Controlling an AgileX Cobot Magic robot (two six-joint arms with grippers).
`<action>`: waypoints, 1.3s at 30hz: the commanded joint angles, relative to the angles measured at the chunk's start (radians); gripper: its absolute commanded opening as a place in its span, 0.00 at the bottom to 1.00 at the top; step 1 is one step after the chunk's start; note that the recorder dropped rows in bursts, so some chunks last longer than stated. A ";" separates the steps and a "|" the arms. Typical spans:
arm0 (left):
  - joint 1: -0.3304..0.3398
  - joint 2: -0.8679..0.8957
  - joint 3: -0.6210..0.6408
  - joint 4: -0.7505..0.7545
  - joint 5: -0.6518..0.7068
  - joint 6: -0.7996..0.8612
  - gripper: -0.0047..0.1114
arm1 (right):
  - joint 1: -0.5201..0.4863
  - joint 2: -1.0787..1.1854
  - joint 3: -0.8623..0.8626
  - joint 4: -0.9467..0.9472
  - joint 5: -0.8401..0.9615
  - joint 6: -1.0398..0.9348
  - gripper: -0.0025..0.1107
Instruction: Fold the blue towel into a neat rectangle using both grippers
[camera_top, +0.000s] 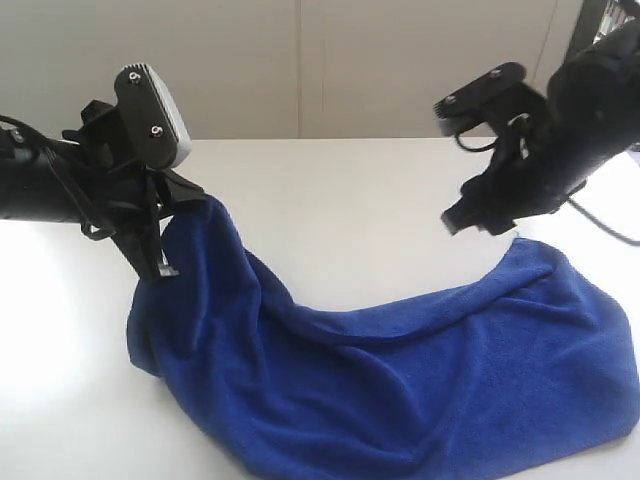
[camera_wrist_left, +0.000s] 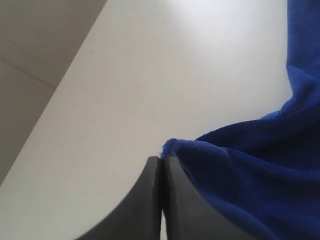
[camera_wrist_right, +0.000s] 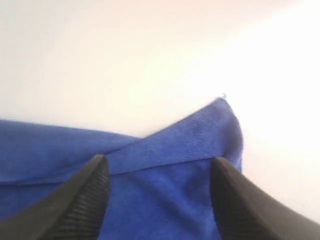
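White desk (camera_top: 350, 190) | we saw the left claw (camera_top: 165, 268) clamped on a lifted corner of the blue towel (camera_top: 400, 390) | right claw (camera_top: 478, 222) hung spread partway above its other end, lying on the desk.

Left gripper (camera_wrist_left: 161, 159) is clamped tight on an edge of the blue towel (camera_wrist_left: 250, 180), arm coming in from the frame's left. Right gripper (camera_wrist_right: 159, 162) hangs partly open, upper right.

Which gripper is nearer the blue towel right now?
Left. The left gripper is shut on a raised corner of the blue towel; the right gripper hangs open above the other end, not touching.
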 joint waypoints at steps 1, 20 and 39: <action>-0.004 -0.001 0.020 -0.010 0.006 -0.008 0.04 | -0.187 0.148 -0.141 0.330 0.046 -0.386 0.48; -0.004 -0.001 0.024 -0.010 0.050 -0.011 0.04 | -0.332 0.575 -0.429 0.351 -0.019 -0.469 0.45; -0.004 -0.001 0.024 -0.012 0.102 -0.011 0.04 | -0.332 0.649 -0.429 0.344 0.054 -0.425 0.10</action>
